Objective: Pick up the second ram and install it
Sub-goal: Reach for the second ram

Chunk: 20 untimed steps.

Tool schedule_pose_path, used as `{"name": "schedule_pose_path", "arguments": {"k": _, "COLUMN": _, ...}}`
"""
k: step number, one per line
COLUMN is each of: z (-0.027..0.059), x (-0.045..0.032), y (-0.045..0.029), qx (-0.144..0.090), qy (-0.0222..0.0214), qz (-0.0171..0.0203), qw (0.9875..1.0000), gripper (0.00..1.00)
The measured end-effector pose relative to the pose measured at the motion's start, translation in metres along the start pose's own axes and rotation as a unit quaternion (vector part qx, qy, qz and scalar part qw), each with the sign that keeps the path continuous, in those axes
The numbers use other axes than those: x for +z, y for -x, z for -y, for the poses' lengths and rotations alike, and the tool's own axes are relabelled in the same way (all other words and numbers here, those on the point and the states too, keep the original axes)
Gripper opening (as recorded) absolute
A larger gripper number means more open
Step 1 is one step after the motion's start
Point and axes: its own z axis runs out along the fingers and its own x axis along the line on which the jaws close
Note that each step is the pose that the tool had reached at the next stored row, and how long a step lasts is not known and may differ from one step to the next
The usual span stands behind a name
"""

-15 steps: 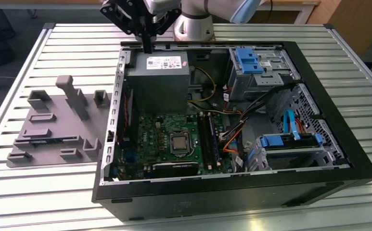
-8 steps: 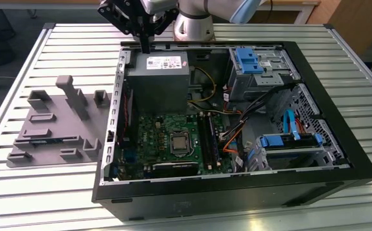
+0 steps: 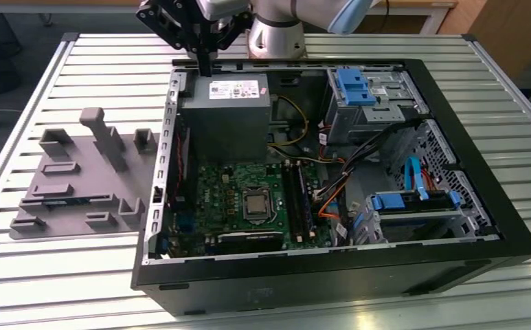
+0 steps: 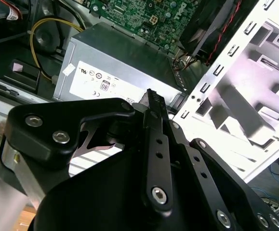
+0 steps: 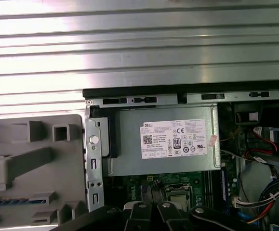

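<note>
The second ram (image 3: pixel 67 201) is a thin blue-green stick lying in a slot of the grey holder block (image 3: pixel 82 179), on the exterior view's left of the computer case; the first wrist view shows it as a blue strip (image 5: pixel 6 202). My gripper (image 3: pixel 205 67) hangs over the far rim of the open case (image 3: pixel 339 271), just above the grey power supply (image 3: pixel 224 113). Its black fingers (image 4: pixel 152 98) stand together, shut on nothing. The ram lies well away from the gripper, nearer the table's front. The long black memory slots (image 3: pixel 295 196) sit on the green motherboard (image 3: pixel 219 189).
Drive cages with blue clips (image 3: pixel 357 86) and bundled cables (image 3: pixel 334 185) take up the case on the exterior view's right. The holder block has upright posts (image 3: pixel 100 134). The case stands on a ribbed metal table (image 3: pixel 64 275).
</note>
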Motion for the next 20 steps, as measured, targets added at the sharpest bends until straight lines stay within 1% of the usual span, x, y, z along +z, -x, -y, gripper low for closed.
{"name": "schedule_pose_path", "arguments": {"k": 20, "z": 0.0007, "x": 0.0, "y": -0.0086, "qx": 0.0, "qy": 0.0, "qz": 0.0, "qw": 1.0, "gripper": 0.11}}
